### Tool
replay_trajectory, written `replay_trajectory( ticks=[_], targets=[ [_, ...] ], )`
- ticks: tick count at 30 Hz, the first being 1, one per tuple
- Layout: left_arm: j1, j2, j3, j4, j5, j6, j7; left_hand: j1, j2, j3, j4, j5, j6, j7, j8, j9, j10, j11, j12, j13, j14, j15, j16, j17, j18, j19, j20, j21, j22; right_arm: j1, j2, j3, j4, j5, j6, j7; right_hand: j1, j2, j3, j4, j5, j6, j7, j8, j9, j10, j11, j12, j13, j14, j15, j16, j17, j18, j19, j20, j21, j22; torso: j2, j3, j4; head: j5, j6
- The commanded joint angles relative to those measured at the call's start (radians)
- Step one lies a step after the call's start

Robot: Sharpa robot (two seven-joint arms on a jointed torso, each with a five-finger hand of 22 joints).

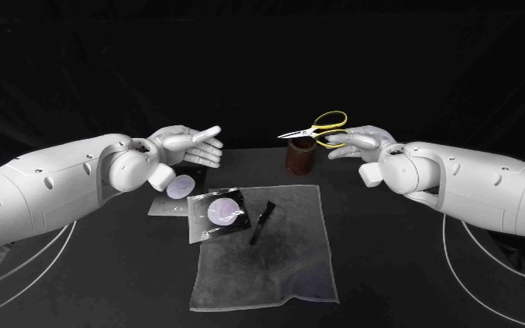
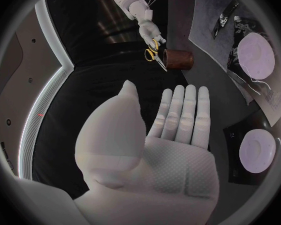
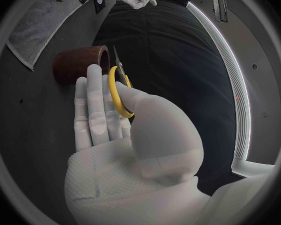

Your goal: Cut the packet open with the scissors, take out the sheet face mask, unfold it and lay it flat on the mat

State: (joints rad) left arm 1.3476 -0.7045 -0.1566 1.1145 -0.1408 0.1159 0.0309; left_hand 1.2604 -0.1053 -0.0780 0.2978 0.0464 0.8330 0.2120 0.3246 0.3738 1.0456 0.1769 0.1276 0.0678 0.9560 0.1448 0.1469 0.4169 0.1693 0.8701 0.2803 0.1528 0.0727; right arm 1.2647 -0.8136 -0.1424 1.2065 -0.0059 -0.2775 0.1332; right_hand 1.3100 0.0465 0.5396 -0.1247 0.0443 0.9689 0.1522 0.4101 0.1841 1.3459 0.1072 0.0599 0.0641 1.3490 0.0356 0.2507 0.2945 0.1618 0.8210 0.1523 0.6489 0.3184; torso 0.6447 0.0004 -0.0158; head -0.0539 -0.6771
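My right hand (image 1: pixel 356 143) holds the yellow-handled scissors (image 1: pixel 317 127) in the air just above a brown cylindrical holder (image 1: pixel 301 158); in the right wrist view the yellow loop (image 3: pixel 118 92) sits around the thumb. My left hand (image 1: pixel 188 146) hovers with its fingers stretched out and nothing in it, above the table's left part; its bare palm (image 2: pixel 172 140) shows in the left wrist view. A face mask packet (image 1: pixel 224 214) with a pale round print lies on the left part of the grey mat (image 1: pixel 274 260). A thin black strip (image 1: pixel 262 222) lies beside it.
A second packet (image 1: pixel 175 190) with a similar round print lies on the black table just left of the mat, under my left wrist. The brown holder (image 3: pixel 81 62) stands behind the mat's far right corner.
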Motion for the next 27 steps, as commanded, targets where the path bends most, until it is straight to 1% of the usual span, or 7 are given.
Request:
replay_trajectory(
  ticks=[1, 8, 14, 20, 22, 23, 27],
  targets=[
    [0.000, -0.001, 0.001, 0.004, 0.010, -0.003, 0.014, 0.000, 0.009, 0.007, -0.001, 0.002, 0.007, 0.016, 0.005, 0.001, 0.003, -0.001, 0.006, 0.002, 0.005, -0.002, 0.004, -0.001, 0.014, 0.007, -0.001, 0.004, 0.001, 0.002, 0.006, 0.001, -0.003, -0.031, -0.025, -0.054, -0.005, 0.007, 0.004, -0.005, 0.004, -0.001, -0.002, 0.003, 0.002, 0.041, -0.031, 0.003, 0.001, -0.001, -0.007, -0.006, 0.002, 0.017, -0.007, -0.001, 0.008, 0.003, 0.000, -0.0006, 0.0004, 0.001, 0.000],
    [0.000, -0.003, 0.001, 0.008, 0.010, 0.003, 0.008, -0.001, 0.008, 0.006, 0.000, 0.002, 0.008, 0.016, 0.006, 0.001, 0.003, -0.001, 0.006, 0.002, 0.005, -0.001, 0.003, -0.002, 0.014, 0.007, -0.001, 0.004, 0.001, 0.002, 0.015, 0.001, -0.003, -0.051, -0.029, -0.090, -0.012, 0.004, 0.013, -0.011, 0.004, -0.005, 0.000, 0.002, 0.002, 0.035, -0.029, 0.002, 0.000, -0.006, -0.006, -0.011, 0.003, 0.015, -0.013, -0.001, 0.019, 0.011, 0.001, -0.0004, -0.0002, 0.004, -0.001],
    [0.000, -0.004, 0.001, 0.010, 0.010, 0.010, 0.002, -0.002, 0.008, 0.006, 0.000, 0.002, 0.007, 0.016, 0.005, 0.001, 0.002, 0.000, 0.006, 0.001, 0.003, -0.001, 0.003, -0.003, 0.014, 0.007, -0.001, 0.004, 0.001, 0.002, 0.020, 0.001, -0.001, -0.053, -0.025, -0.100, -0.032, -0.010, 0.021, -0.025, 0.004, -0.029, 0.012, -0.008, 0.000, -0.007, -0.017, -0.001, -0.002, -0.016, 0.002, -0.022, 0.007, 0.012, -0.029, 0.001, 0.038, 0.025, 0.000, -0.0003, 0.0004, 0.005, -0.001],
    [0.000, -0.004, 0.001, 0.010, 0.010, 0.016, -0.002, -0.003, 0.009, 0.005, 0.000, 0.002, 0.007, 0.016, 0.005, 0.000, 0.001, 0.000, 0.006, 0.001, 0.002, -0.001, 0.002, -0.003, 0.014, 0.007, -0.001, 0.004, 0.001, 0.002, 0.024, 0.000, 0.002, -0.043, -0.012, -0.102, -0.054, -0.025, 0.020, -0.031, 0.004, -0.070, 0.030, -0.026, -0.006, -0.056, -0.002, 0.000, -0.001, -0.027, 0.012, -0.032, 0.012, 0.011, -0.047, 0.008, 0.045, 0.032, 0.000, 0.0003, -0.0004, 0.005, 0.000],
    [0.000, -0.004, 0.001, 0.011, 0.010, 0.018, -0.004, -0.004, 0.008, 0.005, 0.000, 0.002, 0.007, 0.017, 0.005, 0.000, 0.000, 0.000, 0.006, 0.001, 0.001, 0.000, 0.002, -0.003, 0.014, 0.007, -0.001, 0.004, 0.001, 0.002, 0.025, 0.000, 0.003, -0.039, -0.008, -0.103, -0.081, -0.045, 0.013, -0.023, 0.004, -0.128, 0.049, -0.059, -0.019, -0.081, 0.013, 0.001, -0.002, -0.043, 0.023, -0.042, 0.012, 0.009, -0.060, 0.016, 0.035, 0.027, 0.000, 0.0005, -0.0001, 0.005, -0.001],
    [0.000, -0.004, 0.001, 0.011, 0.010, 0.019, -0.004, -0.004, 0.008, 0.005, 0.000, 0.002, 0.007, 0.017, 0.005, 0.000, 0.000, 0.000, 0.006, 0.001, 0.001, 0.000, 0.002, -0.003, 0.014, 0.007, -0.001, 0.004, 0.001, 0.002, 0.026, 0.000, 0.003, -0.038, -0.007, -0.102, -0.094, -0.055, 0.009, -0.019, 0.003, -0.141, 0.054, -0.065, -0.022, -0.090, 0.017, 0.001, -0.002, -0.049, 0.027, -0.045, 0.013, 0.008, -0.064, 0.020, 0.028, 0.023, 0.000, 0.0007, 0.0001, 0.006, -0.001],
    [0.000, -0.004, 0.001, 0.012, 0.010, 0.023, -0.007, -0.006, 0.008, 0.005, 0.000, 0.002, 0.006, 0.017, 0.004, 0.000, -0.001, 0.001, 0.006, 0.001, -0.001, 0.000, 0.001, -0.004, 0.014, 0.007, -0.001, 0.004, 0.001, 0.002, 0.028, 0.000, 0.003, -0.033, -0.001, -0.099, -0.114, -0.070, 0.008, -0.011, 0.003, -0.172, 0.065, -0.078, -0.027, -0.113, 0.027, 0.002, -0.002, -0.068, 0.036, -0.054, 0.015, 0.011, -0.070, 0.030, 0.008, 0.009, 0.001, 0.0006, -0.0006, 0.006, 0.000]
  ],
)
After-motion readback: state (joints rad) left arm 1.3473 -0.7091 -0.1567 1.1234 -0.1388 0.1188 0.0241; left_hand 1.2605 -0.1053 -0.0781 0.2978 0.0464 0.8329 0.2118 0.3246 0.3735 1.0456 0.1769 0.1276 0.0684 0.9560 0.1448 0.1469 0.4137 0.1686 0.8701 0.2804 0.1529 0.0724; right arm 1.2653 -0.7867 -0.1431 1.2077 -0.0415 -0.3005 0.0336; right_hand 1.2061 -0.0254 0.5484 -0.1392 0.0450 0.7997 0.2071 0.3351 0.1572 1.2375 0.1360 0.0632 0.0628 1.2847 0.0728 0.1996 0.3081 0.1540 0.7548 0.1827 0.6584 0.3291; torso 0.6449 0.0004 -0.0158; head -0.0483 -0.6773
